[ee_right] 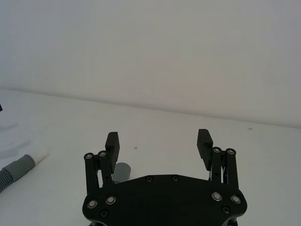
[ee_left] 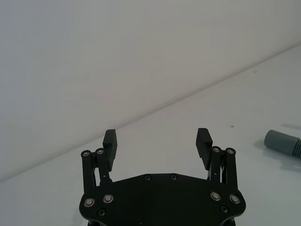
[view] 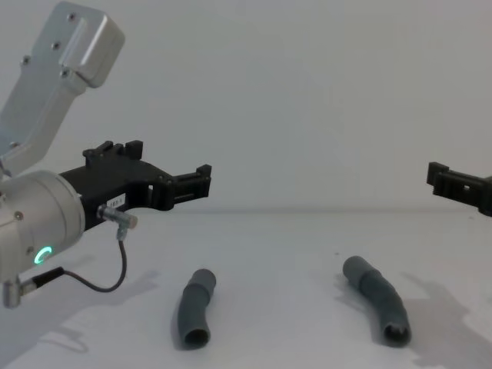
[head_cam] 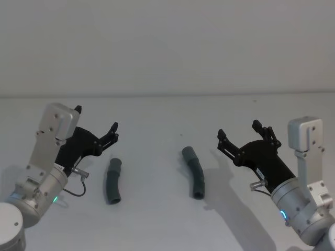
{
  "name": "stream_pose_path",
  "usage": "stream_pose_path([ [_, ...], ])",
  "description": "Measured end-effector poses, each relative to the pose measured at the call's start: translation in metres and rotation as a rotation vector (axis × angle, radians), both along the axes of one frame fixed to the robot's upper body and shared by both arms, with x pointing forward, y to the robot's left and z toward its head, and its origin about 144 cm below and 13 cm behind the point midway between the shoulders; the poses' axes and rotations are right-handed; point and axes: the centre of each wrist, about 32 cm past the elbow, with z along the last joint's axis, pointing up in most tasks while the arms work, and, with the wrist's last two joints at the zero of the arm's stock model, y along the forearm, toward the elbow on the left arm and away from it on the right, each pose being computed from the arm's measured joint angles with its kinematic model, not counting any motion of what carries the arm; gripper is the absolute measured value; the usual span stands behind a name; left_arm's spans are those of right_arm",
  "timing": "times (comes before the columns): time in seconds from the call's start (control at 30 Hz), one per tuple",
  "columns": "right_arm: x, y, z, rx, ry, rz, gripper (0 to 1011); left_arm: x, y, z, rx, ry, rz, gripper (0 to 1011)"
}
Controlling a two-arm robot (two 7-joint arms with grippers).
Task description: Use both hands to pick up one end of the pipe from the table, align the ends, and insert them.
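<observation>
Two dark grey ribbed pipe pieces lie apart on the white table (head_cam: 157,219). The left piece (head_cam: 113,180) (view: 194,307) lies just right of my left gripper (head_cam: 97,119) (view: 171,161). The right piece (head_cam: 193,171) (view: 377,298) lies left of my right gripper (head_cam: 238,129) (view: 453,183), its hollow mouth toward me. Both grippers hover above the table, open and empty. The left wrist view shows open fingers (ee_left: 110,141) and a smooth grey cuff (ee_left: 282,141) off to one side. Beyond the open right gripper (ee_right: 158,139), the right wrist view shows a cuff with a white tip (ee_right: 26,162).
A plain pale wall (head_cam: 167,47) rises behind the table's far edge. A thin black cable (view: 92,280) loops under my left wrist.
</observation>
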Motion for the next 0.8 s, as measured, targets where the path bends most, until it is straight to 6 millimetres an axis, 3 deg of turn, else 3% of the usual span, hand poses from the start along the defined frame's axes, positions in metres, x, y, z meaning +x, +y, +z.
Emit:
stream_pose_path([
  [0.3, 0.000, 0.000, 0.000, 0.000, 0.000, 0.000, 1004, -0.004, -0.013, 0.003, -0.015, 0.024, 0.028, 1001],
  [0.8, 0.000, 0.000, 0.000, 0.000, 0.000, 0.000, 1004, -0.039, -0.069, 0.020, -0.033, 0.184, 0.160, 1001],
])
